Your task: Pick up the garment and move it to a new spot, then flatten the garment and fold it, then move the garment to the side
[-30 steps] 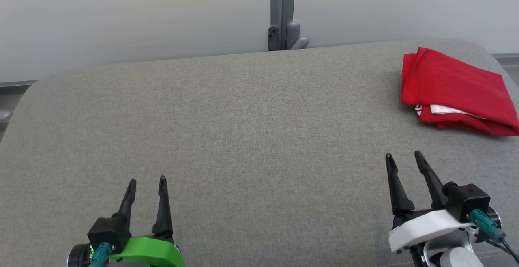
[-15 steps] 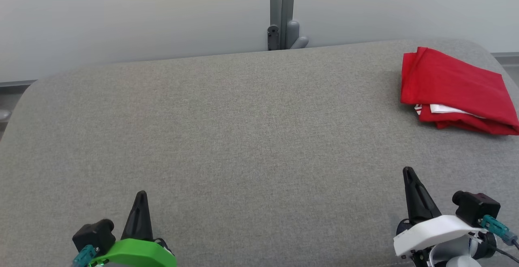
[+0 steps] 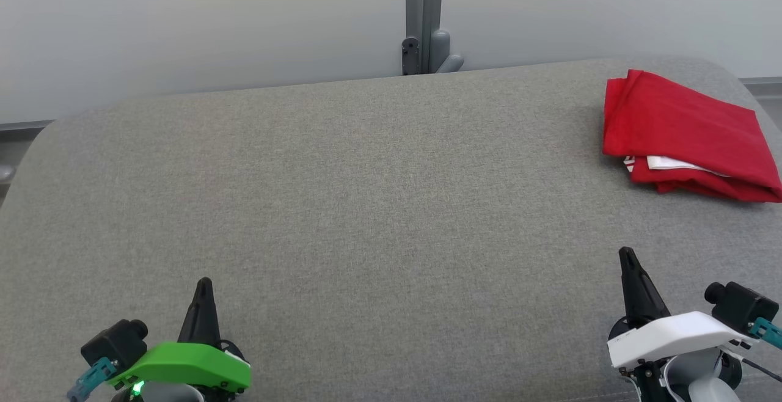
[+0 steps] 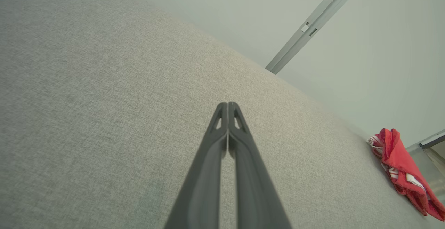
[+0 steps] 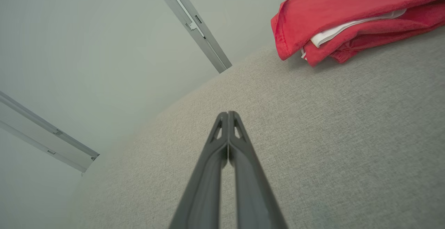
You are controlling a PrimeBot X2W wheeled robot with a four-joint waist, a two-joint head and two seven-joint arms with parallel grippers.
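Observation:
The garment (image 3: 687, 136) is red with a white strip showing and lies folded at the far right of the grey padded table (image 3: 366, 194). It shows at the right edge of the left wrist view as the garment (image 4: 403, 168), and at the upper right of the right wrist view as the garment (image 5: 351, 13). My left gripper (image 3: 203, 283) rests low at the near left, shut with nothing in it, its tips touching (image 4: 228, 104). My right gripper (image 3: 626, 252) sits at the near right, well short of the garment, also shut and empty (image 5: 228, 113).
A grey metal post (image 3: 425, 17) with a bracket stands behind the table's far edge against a pale wall. The table's rounded corners fall away at far left and far right. The garment lies close to the right edge.
Both grippers have gone from open to shut with nothing in them. Both have turned and drawn back a little toward the near edge. The garment has not moved.

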